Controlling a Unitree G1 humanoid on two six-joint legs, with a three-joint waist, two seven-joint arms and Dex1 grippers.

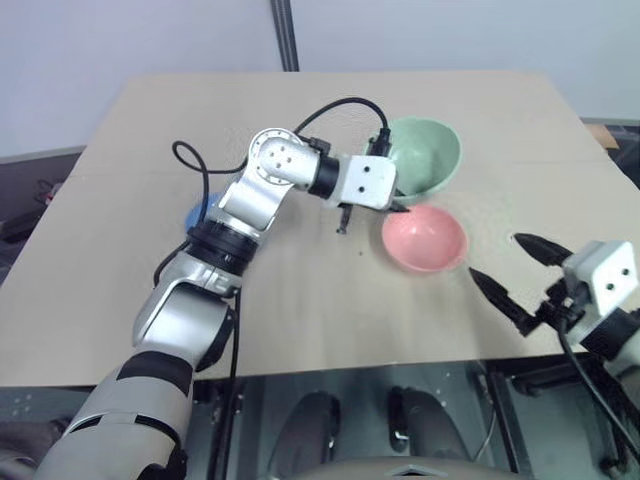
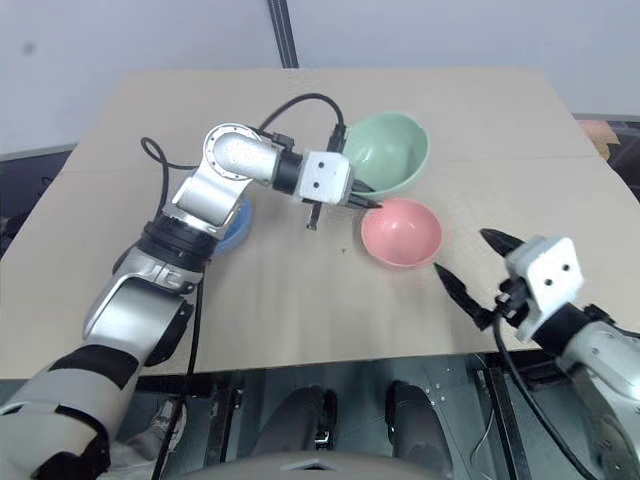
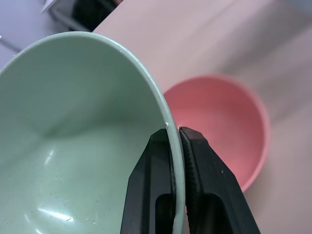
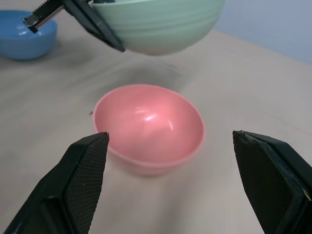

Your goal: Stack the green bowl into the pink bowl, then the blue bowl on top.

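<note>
My left gripper (image 3: 174, 131) is shut on the near rim of the green bowl (image 1: 427, 152), one finger inside and one outside. The bowl hangs tilted above the table, just behind the pink bowl (image 1: 425, 238). That pink bowl stands upright and empty on the wood, also seen in the right wrist view (image 4: 148, 124). The blue bowl (image 2: 236, 226) rests on the table to the left, partly hidden behind my left forearm. My right gripper (image 1: 497, 257) is open and holds nothing, to the right of the pink bowl near the table's front edge.
The tan wooden table (image 1: 150, 130) runs wide to the back and left. A black pole (image 1: 286, 35) rises behind its far edge. A black cable (image 1: 330, 105) loops over my left wrist. The front edge lies close under my right arm.
</note>
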